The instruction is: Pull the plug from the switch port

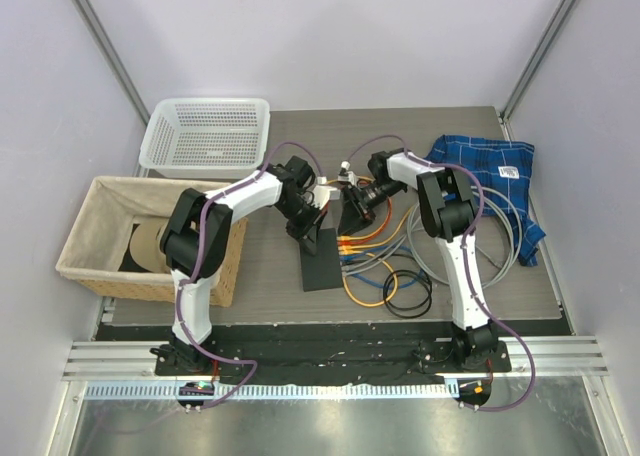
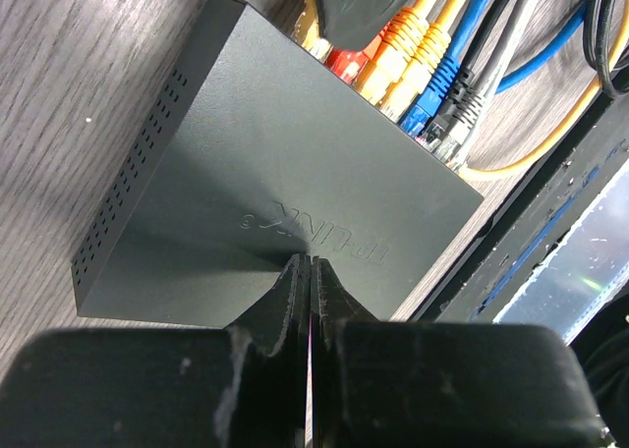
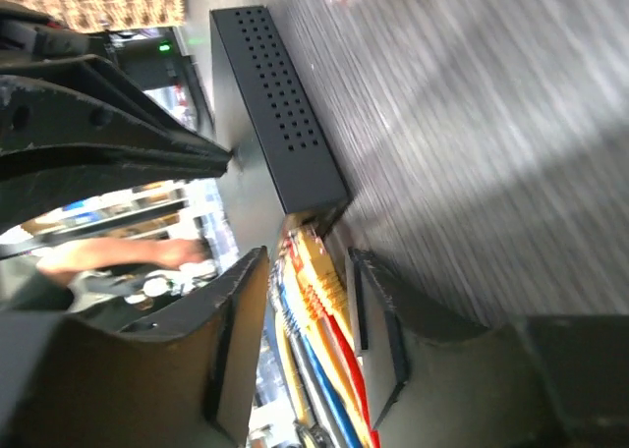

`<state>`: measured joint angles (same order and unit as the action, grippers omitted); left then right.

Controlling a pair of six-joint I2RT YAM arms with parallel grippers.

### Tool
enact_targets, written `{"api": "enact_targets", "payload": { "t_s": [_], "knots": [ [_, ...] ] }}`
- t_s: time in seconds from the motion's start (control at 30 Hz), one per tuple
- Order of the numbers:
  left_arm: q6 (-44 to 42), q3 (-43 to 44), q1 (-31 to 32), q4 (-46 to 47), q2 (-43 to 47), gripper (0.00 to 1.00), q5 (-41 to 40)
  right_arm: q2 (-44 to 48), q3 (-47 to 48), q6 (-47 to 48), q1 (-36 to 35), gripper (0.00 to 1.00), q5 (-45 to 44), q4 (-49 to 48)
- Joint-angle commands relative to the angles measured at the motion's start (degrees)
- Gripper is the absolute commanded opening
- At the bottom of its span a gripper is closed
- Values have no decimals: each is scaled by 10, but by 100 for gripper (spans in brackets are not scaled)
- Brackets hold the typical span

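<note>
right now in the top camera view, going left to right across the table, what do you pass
lined wicker basket → switch → orange and blue plugs → blue checked cloth

The left arm (image 1: 240, 194) bends at the elbow and reaches in toward the middle. The left hand (image 2: 308, 261) points down, with its two fingers (image 2: 285, 301) pressed tight together. The right arm (image 1: 462, 266) folds over and reaches in from the other side. The right hand (image 3: 307, 261) is held low and has its fingers spread apart. The two hands are near each other.
</note>
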<state>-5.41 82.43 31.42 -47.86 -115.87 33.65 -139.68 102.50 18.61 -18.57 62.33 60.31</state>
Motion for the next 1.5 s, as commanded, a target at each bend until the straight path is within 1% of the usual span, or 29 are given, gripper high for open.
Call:
{"api": "enact_targets", "payload": {
  "t_s": [0.0,0.07,0.17,0.3,0.4,0.63,0.67,0.8,0.87,1.0,1.17,1.3,1.47],
  "knots": [
    [-62,-42,5,48,-73,0,-160,-63,43,96,27,48,-55,54],
    [-63,-41,6,46,-74,0,-159,-74,62,129,27,49,-40,97],
    [-65,-45,10,48,-71,0,-161,-82,70,166,20,49,-48,131],
    [-67,-47,12,49,-70,0,-162,-87,57,168,5,49,-66,122],
    [-68,-47,13,49,-69,0,-162,-89,47,138,-2,48,-75,91],
    [-72,-50,19,50,-67,0,-166,-64,6,56,-17,46,-117,-21],
    [-73,-50,19,49,-68,0,-167,-60,3,43,-18,45,-121,-27],
    [-75,-47,19,49,-72,0,-168,-65,1,27,-23,32,-138,-38],
    [-76,-47,20,48,-72,0,-170,-67,3,23,-25,31,-145,-40],
    [-77,-47,20,46,-72,0,-170,-69,8,21,-32,34,-153,-36],
    [-77,-43,20,43,-78,0,-170,-71,8,9,-39,33,-171,-44],
    [-78,-39,20,40,-80,0,-170,-75,11,5,-44,38,-159,-45],
    [-78,-39,20,41,-80,0,-170,-81,10,2,-55,40,-157,-50]
  ]
}}
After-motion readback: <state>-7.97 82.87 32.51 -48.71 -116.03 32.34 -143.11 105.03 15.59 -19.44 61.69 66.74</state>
